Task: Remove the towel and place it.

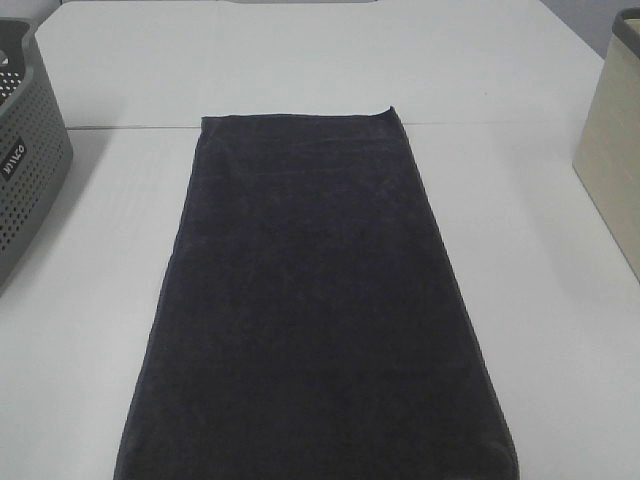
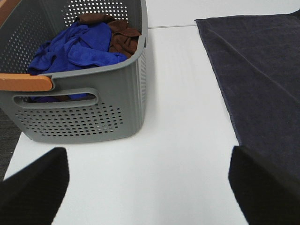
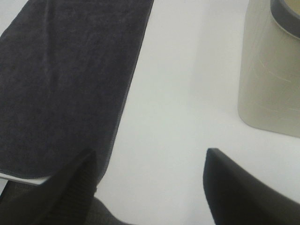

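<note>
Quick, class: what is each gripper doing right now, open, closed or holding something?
Left gripper: open, holding nothing, beside the towel.
Right gripper: open, holding nothing.

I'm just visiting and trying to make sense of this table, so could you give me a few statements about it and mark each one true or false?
1. The dark charcoal terry towel lies spread flat on the white table. True.
2. The grey perforated plastic basket is empty. False: it holds blue cloth and brown cloth.
3. The left hand grips the towel. False: it is open above bare table, beside the towel's edge.
4. A beige container stands to the right of the towel. True.
5. The right hand is open and holds nothing. True.
6. The towel touches the basket. False: bare table separates them.
</note>
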Controlling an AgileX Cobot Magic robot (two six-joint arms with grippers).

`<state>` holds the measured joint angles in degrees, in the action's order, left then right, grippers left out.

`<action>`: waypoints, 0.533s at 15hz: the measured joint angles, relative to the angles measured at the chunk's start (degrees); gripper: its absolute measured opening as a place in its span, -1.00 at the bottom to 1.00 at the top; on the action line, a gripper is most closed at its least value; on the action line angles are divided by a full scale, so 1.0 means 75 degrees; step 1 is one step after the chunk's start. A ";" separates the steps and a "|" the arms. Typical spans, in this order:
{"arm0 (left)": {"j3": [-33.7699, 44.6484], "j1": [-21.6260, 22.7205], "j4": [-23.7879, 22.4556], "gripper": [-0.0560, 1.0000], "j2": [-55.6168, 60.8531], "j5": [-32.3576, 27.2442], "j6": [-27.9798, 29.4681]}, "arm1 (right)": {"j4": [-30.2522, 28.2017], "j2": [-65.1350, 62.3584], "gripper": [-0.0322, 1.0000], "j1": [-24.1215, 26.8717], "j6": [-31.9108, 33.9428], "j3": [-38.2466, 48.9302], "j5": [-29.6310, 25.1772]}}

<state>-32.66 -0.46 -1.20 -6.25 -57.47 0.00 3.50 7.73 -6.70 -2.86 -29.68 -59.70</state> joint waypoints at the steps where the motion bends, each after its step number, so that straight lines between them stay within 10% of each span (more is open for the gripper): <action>1: 0.0229 0.0000 0.0099 0.75 0.0328 -0.0046 0.0000 | 0.0000 -0.0237 0.30 0.0000 -0.0046 0.0031 0.0023; 8: 0.0466 0.0000 0.0328 0.75 0.0871 -0.0244 -0.0214 | -0.0008 -0.1062 0.29 0.0000 -0.0069 0.0138 -0.0099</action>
<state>-29.16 -0.46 1.26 0.29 -59.30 -1.60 3.44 -0.23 -6.70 -3.38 -28.65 -60.45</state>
